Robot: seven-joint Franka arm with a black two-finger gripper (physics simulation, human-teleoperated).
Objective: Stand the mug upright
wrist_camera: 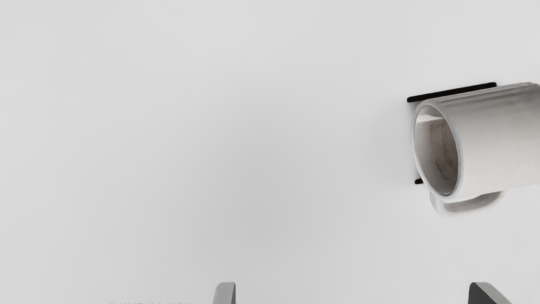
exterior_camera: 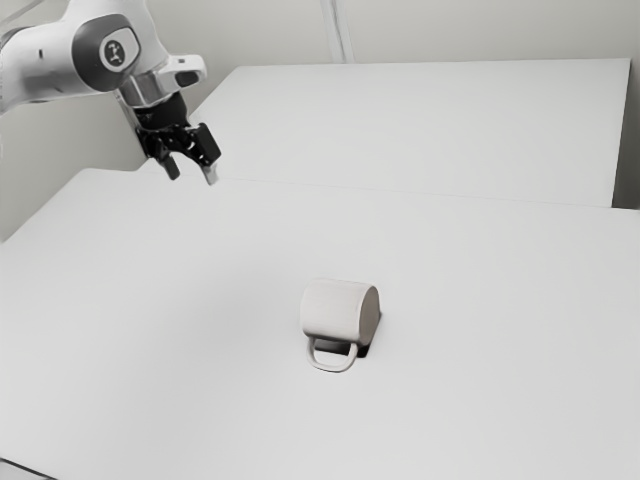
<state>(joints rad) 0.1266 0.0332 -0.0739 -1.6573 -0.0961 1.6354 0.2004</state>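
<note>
Mug [exterior_camera: 332, 305] lies on its side on the white table [exterior_camera: 180, 400], not upright, with its handle [exterior_camera: 332, 368] out to one side. Our gripper [exterior_camera: 192, 176] hangs above the tabletop, well apart from it, its fingers spread with nothing between them. We judge the step in hand to be reaching the mug and taking hold of it. The fingers are spread roughly along the mug's length, so we would do well to turn the hand about a quarter turn and straddle the round body, clear of the handle. A light, centred squeeze should stop the smooth wall rolling or slipping. Then we should lift just enough for the base to swing under, tip the mouth skyward, and let go only once the base sits flat; freed at a lean, it could topple again.

The mug is the container here. In the wrist view its mouth [wrist_camera: 438, 152] opens towards the side our hand is on, and brownish marks run over the inner wall. We make out no liquid or loose thing in the part we can see; the deeper end is hidden. Black strips [wrist_camera: 451, 92] show beside and partly beneath it, and what they are we cannot tell.
</note>
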